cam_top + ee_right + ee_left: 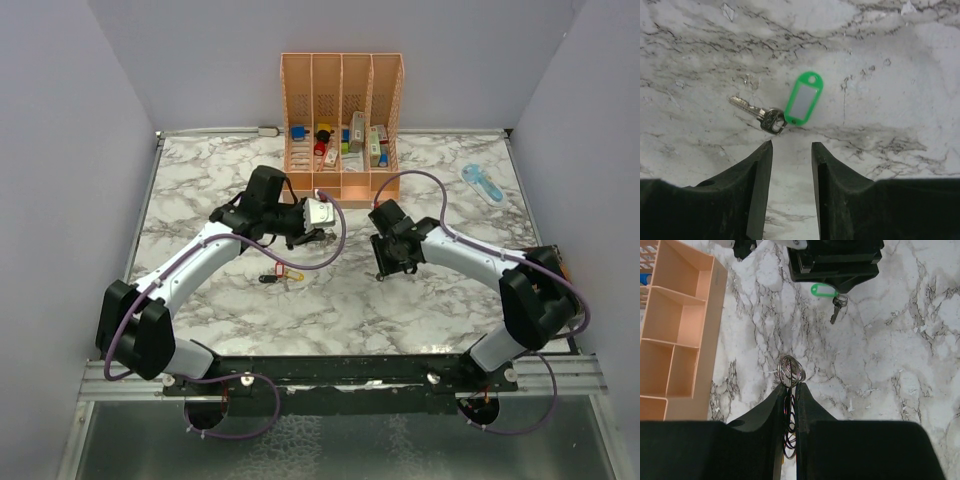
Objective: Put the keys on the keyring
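My left gripper is shut on the keyring. Its silvery loops stick out past the fingertips, well above the marble table. In the top view this gripper is at mid-table. My right gripper is open and empty, hovering just short of a key with a green tag, which lies flat on the table. That key also shows in the left wrist view, under the right gripper. More keys with red, yellow and black tags lie near the left forearm.
An orange desk organizer holding small items stands at the back centre; its compartments show in the left wrist view. A light-blue oblong gadget lies at the back right. Grey walls enclose the table.
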Robot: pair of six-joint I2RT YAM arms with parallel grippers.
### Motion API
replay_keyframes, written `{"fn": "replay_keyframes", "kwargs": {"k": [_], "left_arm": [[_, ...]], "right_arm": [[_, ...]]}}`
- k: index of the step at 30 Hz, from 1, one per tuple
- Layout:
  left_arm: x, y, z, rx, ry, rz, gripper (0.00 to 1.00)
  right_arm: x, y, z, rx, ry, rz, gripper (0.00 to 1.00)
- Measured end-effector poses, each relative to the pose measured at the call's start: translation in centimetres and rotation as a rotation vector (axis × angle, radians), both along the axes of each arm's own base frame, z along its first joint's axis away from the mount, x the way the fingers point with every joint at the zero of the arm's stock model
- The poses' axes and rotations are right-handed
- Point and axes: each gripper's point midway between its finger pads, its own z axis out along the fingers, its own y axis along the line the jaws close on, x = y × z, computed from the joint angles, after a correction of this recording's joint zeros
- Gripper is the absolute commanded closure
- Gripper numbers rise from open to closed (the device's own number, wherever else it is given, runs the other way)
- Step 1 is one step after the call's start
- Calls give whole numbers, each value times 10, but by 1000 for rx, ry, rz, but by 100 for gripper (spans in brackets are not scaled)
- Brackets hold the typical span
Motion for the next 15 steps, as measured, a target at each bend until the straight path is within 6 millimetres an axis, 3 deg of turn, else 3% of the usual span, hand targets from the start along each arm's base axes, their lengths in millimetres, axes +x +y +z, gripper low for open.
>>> {"fn": "replay_keyframes", "kwargs": {"k": [7, 12, 15], "left_arm": [[2, 1, 3, -7, -16, 5, 100], [3, 3, 3, -7, -17, 9, 100], [4, 4, 3, -6, -18, 14, 100]], "right_arm": [[25, 6, -13, -36, -38, 107, 65], [32, 6, -23, -59, -25, 151, 66], [31, 6, -24, -60, -21, 167, 72]]}}
